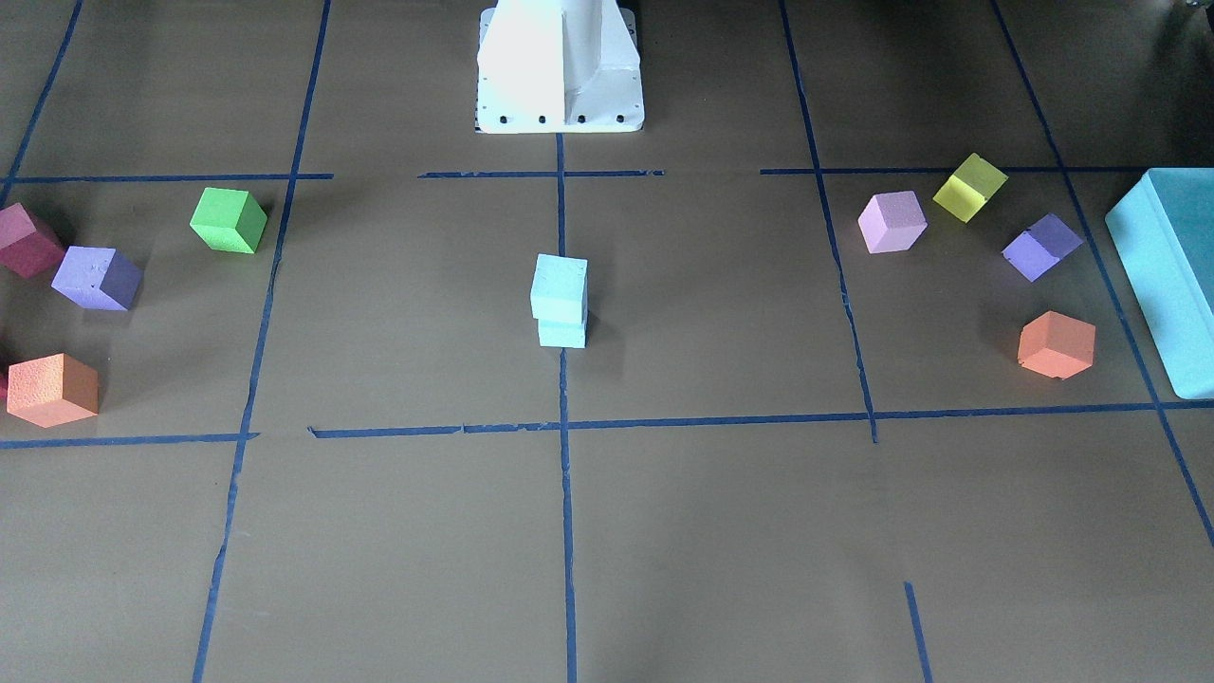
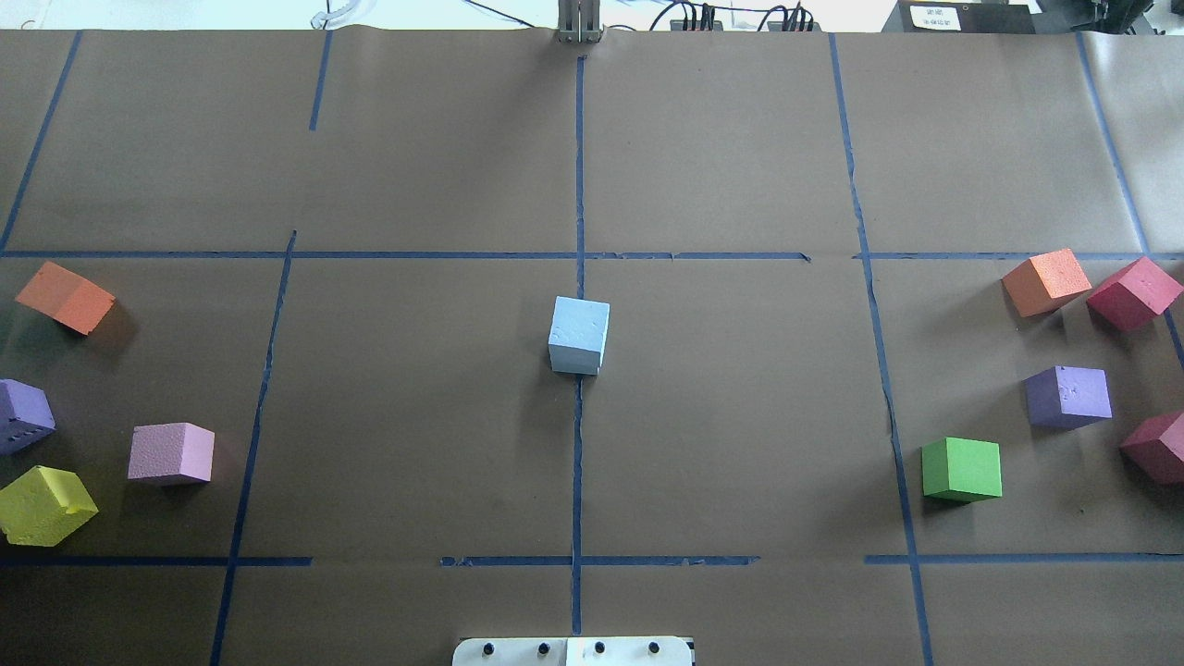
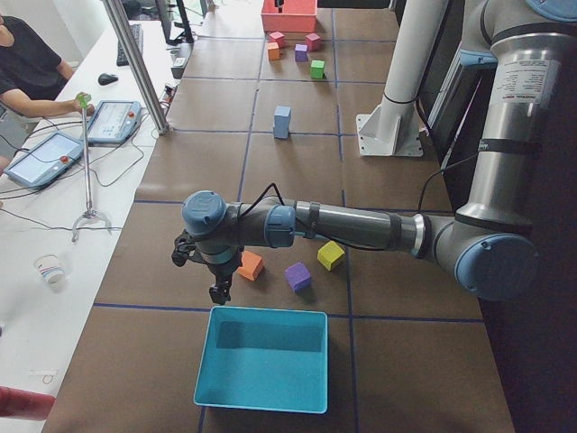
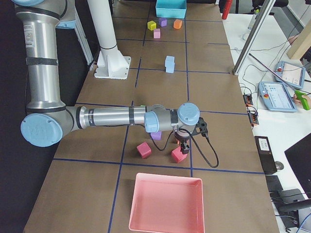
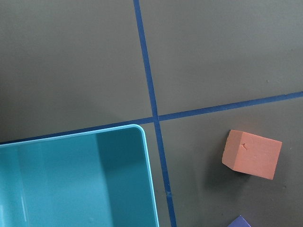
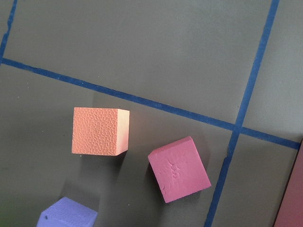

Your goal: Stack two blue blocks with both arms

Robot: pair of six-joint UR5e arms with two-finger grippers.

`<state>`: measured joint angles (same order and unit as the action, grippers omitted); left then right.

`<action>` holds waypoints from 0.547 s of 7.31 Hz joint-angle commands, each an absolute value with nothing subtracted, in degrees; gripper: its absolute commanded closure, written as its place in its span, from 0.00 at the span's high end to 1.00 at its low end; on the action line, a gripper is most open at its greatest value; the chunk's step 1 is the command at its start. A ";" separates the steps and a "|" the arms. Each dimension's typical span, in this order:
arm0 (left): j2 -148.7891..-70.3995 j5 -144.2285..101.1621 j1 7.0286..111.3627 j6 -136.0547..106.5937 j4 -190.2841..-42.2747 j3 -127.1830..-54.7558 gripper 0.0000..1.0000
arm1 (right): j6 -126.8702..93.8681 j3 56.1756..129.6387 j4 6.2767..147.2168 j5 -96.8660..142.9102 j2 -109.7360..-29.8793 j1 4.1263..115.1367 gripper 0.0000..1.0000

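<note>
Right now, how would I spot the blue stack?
Find the white pedestal and follow the tape line straight out from it. The blue stack sits on that line. It alone is pale blue and two high; other cubes lie singly at the sides.

Overhead, the upper blue block [image 2: 581, 326] covers nearly all of the lower blue block [image 2: 574, 367]; only a thin edge shows. In the front view the right edge cuts the teal box [image 1: 1168, 275] and the left edge cuts the dark red cube [image 1: 27, 242]. Only the side views show the left gripper [image 3: 219, 290] and right gripper [image 4: 184, 147], too small to read jaw spacing.
</note>
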<state>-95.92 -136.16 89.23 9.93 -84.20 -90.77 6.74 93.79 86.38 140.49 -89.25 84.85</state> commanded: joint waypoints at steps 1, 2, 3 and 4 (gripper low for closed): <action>-94.41 -136.23 89.12 9.93 -85.34 -90.97 1.00 | 6.77 96.14 86.48 140.36 -90.09 84.82 1.00; -92.92 -136.40 89.12 9.93 -85.43 -91.23 1.00 | 6.68 96.33 86.57 140.45 -90.09 84.73 1.00; -92.55 -136.49 89.12 9.93 -86.56 -91.06 1.00 | 6.68 95.81 87.62 139.84 -89.91 84.64 1.00; -92.64 -136.58 89.12 9.84 -89.18 -90.71 1.00 | 6.68 95.97 88.41 138.44 -89.91 84.81 1.00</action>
